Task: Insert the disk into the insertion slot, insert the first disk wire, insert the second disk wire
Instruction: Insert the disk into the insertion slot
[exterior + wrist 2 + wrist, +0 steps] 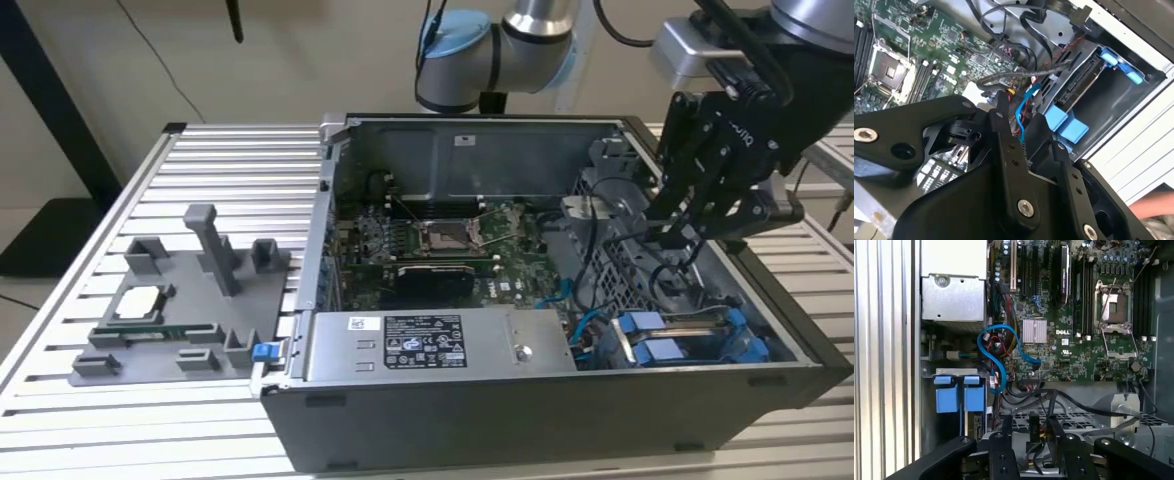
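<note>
I'm looking at a worktable (200, 150) topped with ribbed aluminium slats that run across it, pale and evenly lit with no hard shadows. Behind it, on the far side, is a plain cream wall (307, 60) with a thin cable (154, 50) trailing down it. At the exterior view's left a black post (54, 100) slants down to a dark base (40, 235) on the light floor (14, 320).

One open computer case (534, 420) on one slatted tabletop (134, 430). Inside it: one motherboard (454, 245), one processor socket (445, 236), one grey power-supply box (427, 345), one disk (1081, 80), one blue cable (999, 340) and four blue tabs (946, 396). One grey parts tray (174, 310) at the exterior view's left. One robot arm (507, 40), one gripper (681, 238)
</note>
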You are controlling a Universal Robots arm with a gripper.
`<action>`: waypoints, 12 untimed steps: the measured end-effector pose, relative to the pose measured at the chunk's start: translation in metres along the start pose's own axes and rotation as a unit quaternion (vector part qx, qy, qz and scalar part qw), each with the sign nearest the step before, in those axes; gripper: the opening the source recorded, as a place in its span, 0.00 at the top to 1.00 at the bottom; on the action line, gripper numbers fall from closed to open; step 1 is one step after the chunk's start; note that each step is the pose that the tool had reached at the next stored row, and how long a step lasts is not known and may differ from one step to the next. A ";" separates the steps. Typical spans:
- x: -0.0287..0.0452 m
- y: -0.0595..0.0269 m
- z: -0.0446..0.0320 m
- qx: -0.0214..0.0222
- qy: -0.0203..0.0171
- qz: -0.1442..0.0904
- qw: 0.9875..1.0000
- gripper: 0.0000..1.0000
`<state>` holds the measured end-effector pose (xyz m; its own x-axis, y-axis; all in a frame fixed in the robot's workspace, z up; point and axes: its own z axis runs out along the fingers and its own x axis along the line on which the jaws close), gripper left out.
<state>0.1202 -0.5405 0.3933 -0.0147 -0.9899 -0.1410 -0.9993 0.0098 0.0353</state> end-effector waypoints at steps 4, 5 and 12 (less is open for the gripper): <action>0.0005 0.0024 0.0029 0.007 -0.004 -0.001 1.000 1.00; 0.0006 0.0032 0.0034 0.007 -0.006 -0.001 1.000 1.00; 0.0010 0.0053 0.0063 0.013 -0.026 -0.003 1.000 1.00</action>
<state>0.1148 -0.5405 0.3871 -0.0105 -0.9814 -0.1917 -0.9999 0.0088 0.0097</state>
